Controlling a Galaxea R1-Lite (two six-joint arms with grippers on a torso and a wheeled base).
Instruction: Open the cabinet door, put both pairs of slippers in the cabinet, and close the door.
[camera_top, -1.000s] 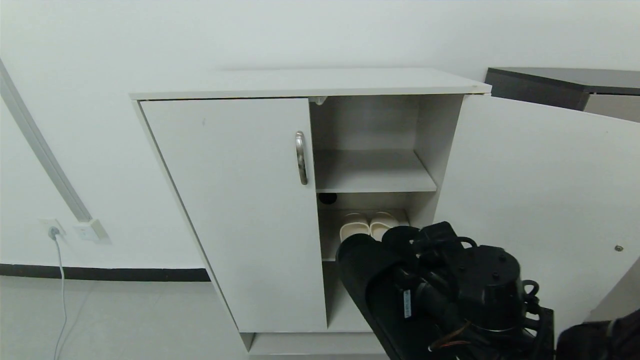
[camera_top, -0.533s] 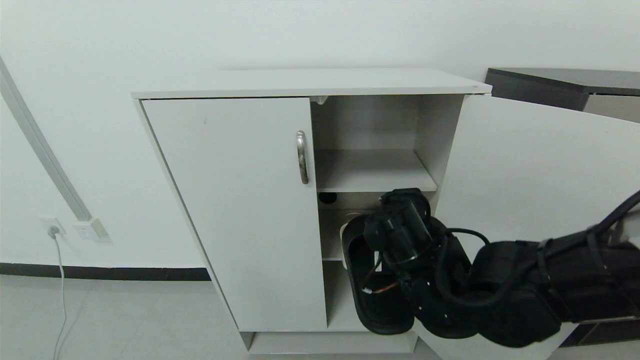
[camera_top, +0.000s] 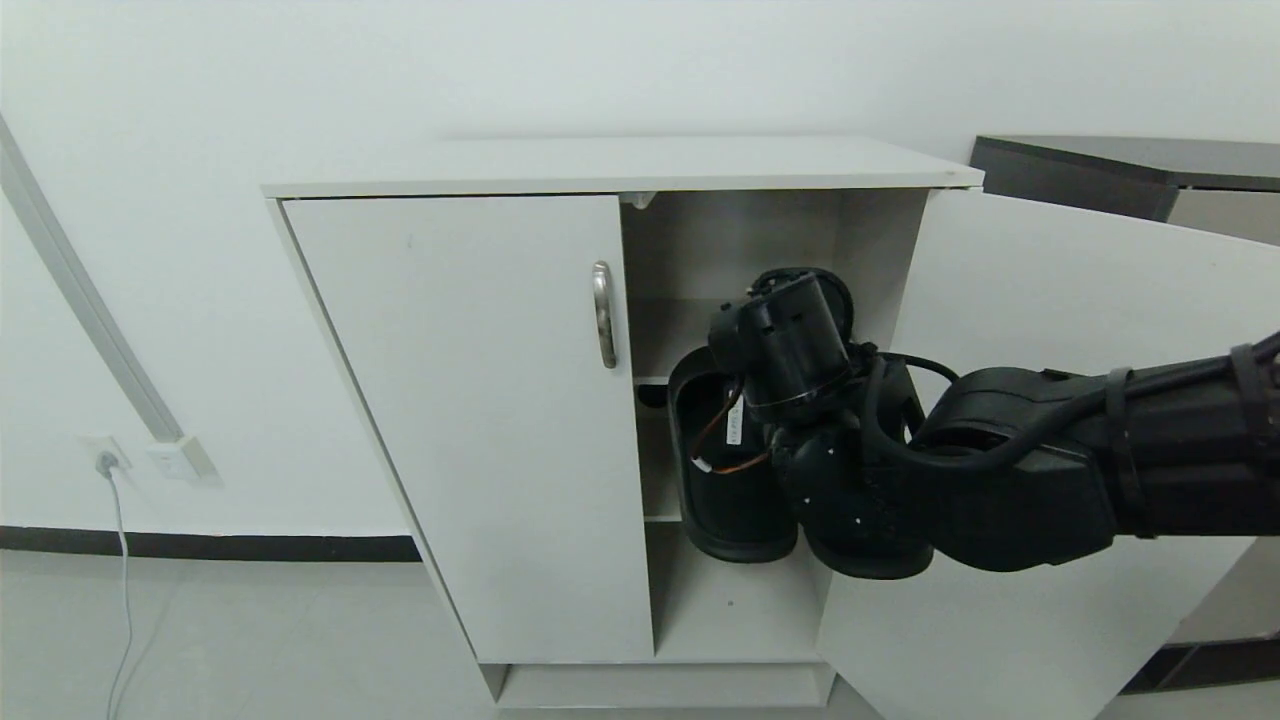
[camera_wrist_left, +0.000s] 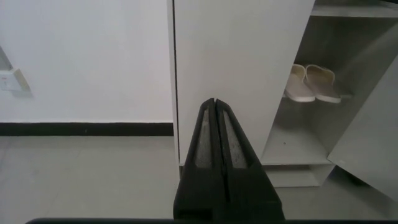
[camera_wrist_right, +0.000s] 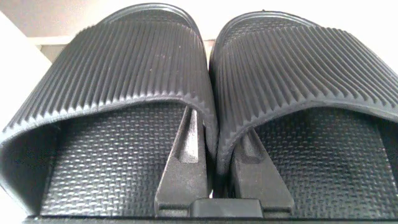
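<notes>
Right jaws clamped both black slippers (camera_wrist_right: 137, 81) by adjoining sides before the cabinet (camera_top: 620, 162), probably to shelve them together; left jaws closed, empty.

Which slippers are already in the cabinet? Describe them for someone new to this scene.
Start at the white cabinet, its right door swung open. In the open half, on the shelf just above the bottom board, sits a pair of slippers. They are cream, unlike the black pair held by the right gripper.
</notes>
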